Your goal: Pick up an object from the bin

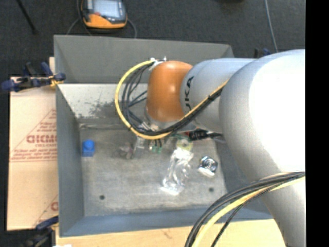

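My gripper point(140, 144) shows just below the orange wrist cover, low over the bin floor near the middle of the bin. A small green and white thing point(156, 147) lies right beside it on the right. A crumpled clear plastic wrapper point(176, 173) lies further right and nearer the front. A pale yellowish piece point(183, 144) sits at the wrapper's top end. A small blue block point(88, 148) lies apart by the left wall.
A small shiny silver and blue thing point(207, 166) lies near the right wall. The arm and its cables cover the back right of the bin. Bare floor stretches between the blue block and the gripper and along the front.
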